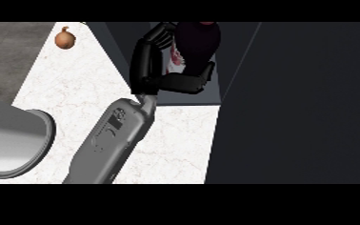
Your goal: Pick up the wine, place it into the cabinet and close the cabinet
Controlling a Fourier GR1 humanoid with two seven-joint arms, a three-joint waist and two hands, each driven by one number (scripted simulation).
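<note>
Left hand (158, 66) curled round wine (197, 43) inside cabinet (295, 100), bottle approx upright, neck prob. toward top edge

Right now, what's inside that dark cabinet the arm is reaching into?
A dark wine bottle with a red-and-white label, gripped by the hand. The fingers cover part of the bottle, and the cabinet is too dark inside to show anything else.

One head view looks steeply down, close over the white surface (70, 90), facing the dark cabinet (295, 100) ahead; a forearm enters from below
</note>
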